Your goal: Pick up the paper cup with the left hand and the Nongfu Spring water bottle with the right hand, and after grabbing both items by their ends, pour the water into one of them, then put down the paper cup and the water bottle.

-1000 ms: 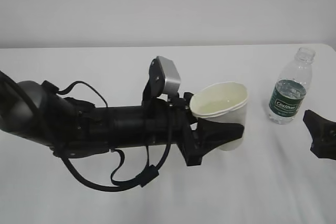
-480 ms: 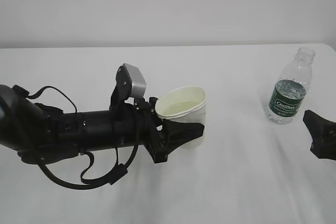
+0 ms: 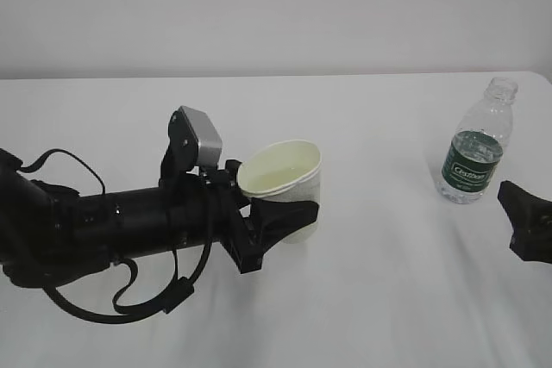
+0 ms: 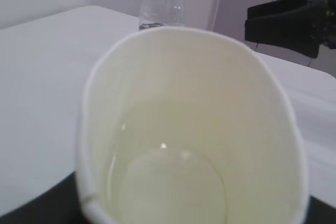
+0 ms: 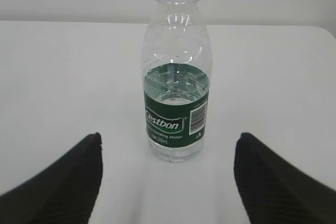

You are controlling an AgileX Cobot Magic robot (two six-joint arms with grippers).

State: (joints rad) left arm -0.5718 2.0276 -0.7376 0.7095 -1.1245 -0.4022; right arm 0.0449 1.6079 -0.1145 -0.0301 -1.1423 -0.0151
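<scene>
Paper cup (image 3: 285,180) clamped between the left hand (image 3: 274,217) jaws left of table (image 3: 388,299) centre, water (image 4: 168,187) seen inside, capless water bottle (image 3: 476,146) stood upright far right, right hand (image 3: 526,221) jaws held wide apart, just short of it

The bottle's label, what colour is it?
Dark green with white lettering, wrapped around the clear bottle. The right wrist view shows the label best.

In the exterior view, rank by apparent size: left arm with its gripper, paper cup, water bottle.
1. Left arm with its gripper, by far.
2. Paper cup and water bottle: too alike to rank, and the bottle stands farther back.
</scene>
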